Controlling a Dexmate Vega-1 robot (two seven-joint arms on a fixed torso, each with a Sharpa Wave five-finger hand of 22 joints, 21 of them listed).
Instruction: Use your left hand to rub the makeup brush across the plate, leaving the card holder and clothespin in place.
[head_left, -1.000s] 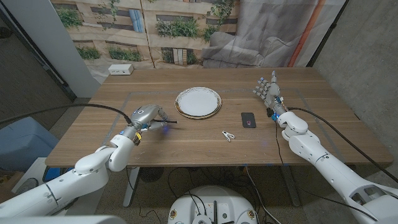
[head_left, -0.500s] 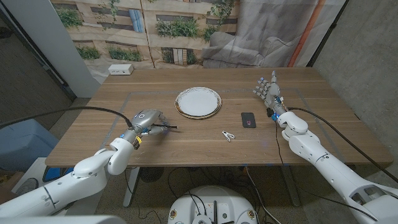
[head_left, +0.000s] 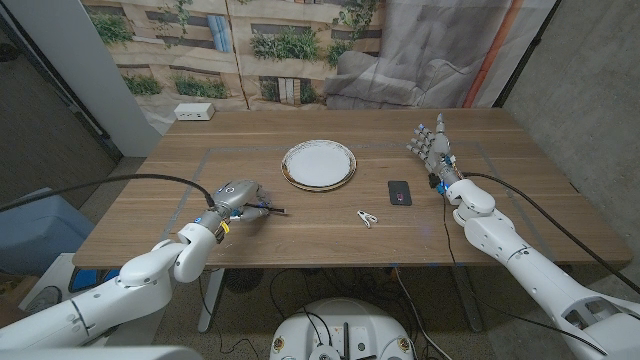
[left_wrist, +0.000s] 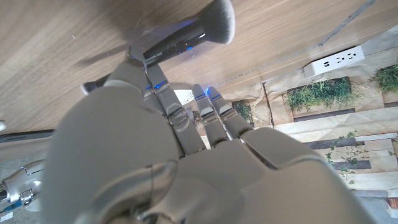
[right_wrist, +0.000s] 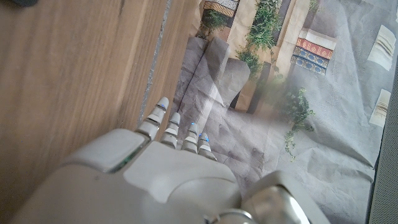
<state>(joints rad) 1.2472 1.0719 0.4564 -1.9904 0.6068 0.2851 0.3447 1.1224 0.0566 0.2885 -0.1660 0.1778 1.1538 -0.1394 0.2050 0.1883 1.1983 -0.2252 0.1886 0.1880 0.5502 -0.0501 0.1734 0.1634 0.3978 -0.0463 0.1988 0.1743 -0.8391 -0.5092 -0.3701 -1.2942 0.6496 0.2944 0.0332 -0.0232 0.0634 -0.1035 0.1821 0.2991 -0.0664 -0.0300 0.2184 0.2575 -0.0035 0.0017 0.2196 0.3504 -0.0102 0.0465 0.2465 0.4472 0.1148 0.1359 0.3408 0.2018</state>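
Head view shows the left hand (head_left: 238, 194) clamped on the makeup brush (left_wrist: 186, 34), low over the worktop (head_left: 300, 225). The plate (head_left: 319, 164) lies ahead of that hand and toward the right hand (head_left: 431, 143), which waits with fingers apart. Clothespin (head_left: 367, 217) and card holder (head_left: 399, 192) lie beyond; an overlong sweep could nudge them, or a loose grip could drop the brush.

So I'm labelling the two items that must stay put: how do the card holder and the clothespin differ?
The card holder is a dark, flat rectangle; the clothespin is pale, thin and looks smaller. The card holder lies nearer the right hand, the clothespin closer to the table's front edge. Both lie on bare wood right of the plate, untouched by either hand.
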